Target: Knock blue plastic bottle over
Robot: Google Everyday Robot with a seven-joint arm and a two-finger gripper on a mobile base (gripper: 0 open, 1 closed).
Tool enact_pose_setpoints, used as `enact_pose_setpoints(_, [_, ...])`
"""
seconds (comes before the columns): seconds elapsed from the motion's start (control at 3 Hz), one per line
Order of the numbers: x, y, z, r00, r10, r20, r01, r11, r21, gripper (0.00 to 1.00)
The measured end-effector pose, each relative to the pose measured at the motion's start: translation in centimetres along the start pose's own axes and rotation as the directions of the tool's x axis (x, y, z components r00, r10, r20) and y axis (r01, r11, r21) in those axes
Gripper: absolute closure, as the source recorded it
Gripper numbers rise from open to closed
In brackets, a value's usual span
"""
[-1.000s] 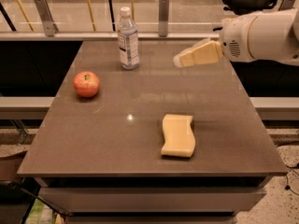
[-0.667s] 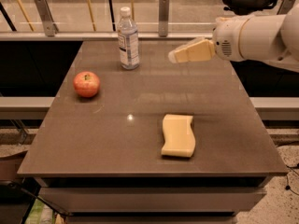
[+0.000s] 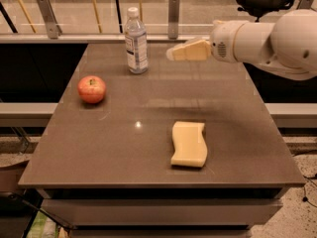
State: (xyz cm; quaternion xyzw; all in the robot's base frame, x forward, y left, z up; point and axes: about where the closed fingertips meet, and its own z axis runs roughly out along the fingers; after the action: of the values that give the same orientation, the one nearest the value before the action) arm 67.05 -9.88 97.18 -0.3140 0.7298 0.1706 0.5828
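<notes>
As the positions below need one reference, all are taken from the small clear, bluish-tinted blue plastic bottle with white cap and printed label

Dark grey-brown rectangular table: carries the bottle and two other objects; the bottle stands at its far edge, left of centre

White rounded robot arm: comes in from the right of the bottle, over the far right part of the table, level in the view with the bottle's middle

Cream-coloured gripper at the arm's end: points toward the bottle, tip near its right side at about label height, with a clear gap between them, no contact. Whether the gripper is open or closed: cannot tell

Pale yellow wavy-edged sponge: lies flat, well apart from the bottle, nearer the camera and to its right

Blue plastic bottle itself: upright, cap on top, label facing the camera

Red round apple: nearer the camera than the bottle and to its left, apart from it, stem end up
</notes>
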Motion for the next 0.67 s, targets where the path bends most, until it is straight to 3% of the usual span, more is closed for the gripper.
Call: enact_pose_setpoints(0.67, [-1.2, 0.3, 5.2, 1.0, 0.023, 0.005, -0.023, 0.9997, -0.007, 0.0])
